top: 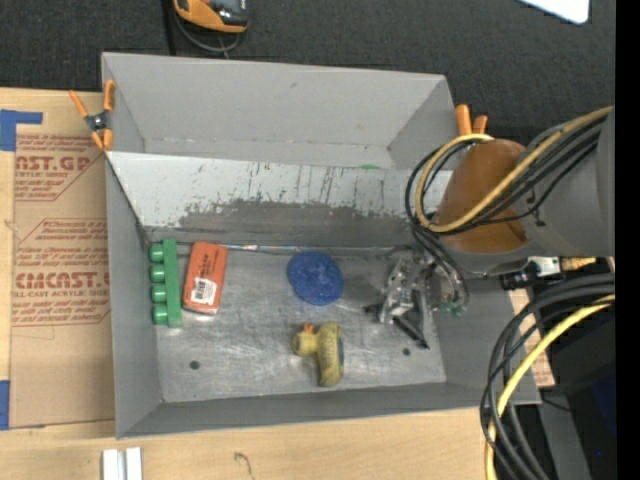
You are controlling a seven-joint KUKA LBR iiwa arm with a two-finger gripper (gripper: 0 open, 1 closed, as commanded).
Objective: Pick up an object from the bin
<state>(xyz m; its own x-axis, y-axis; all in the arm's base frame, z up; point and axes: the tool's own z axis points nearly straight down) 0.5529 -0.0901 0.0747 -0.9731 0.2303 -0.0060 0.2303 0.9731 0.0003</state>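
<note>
Reaching in from the right edge of the frame, with an orange cover (480, 203) and loops of yellow and black cables (440, 183) at the wrist, down to the tool (408, 323) right of centre, low over the right end of the grey bin (280, 108). Cannot tell whether spread or pressed together: a tangle of bright metal and dark parts there, too cluttered to judge. Below it, bare scuffed floor of the bin, close to the right wall. Nearest on the left, a blue round thing (315, 278), perhaps a ball or a flat pad, hard to say from above; lying near the middle of the floor, near the tool but apart from it. Lower and further left of the tool, toward the bottom centre of the frame, a yellow duck (322, 353) with an orange beak, head toward the upper left, lying on the floor just below the blue round thing, not touching it and clear of the tool as well. Well apart, at the left end of the floor, an orange block (205, 278) with a white label, slightly tilted, its long side running up and down the frame. Just beside that on the left, against the left wall, a green bar (163, 283) with four round knobs in a row, upright in the frame and about parallel to the orange block; touching it or narrowly apart, not clear. All four flat on the bin floor, each in its own spot.
</note>
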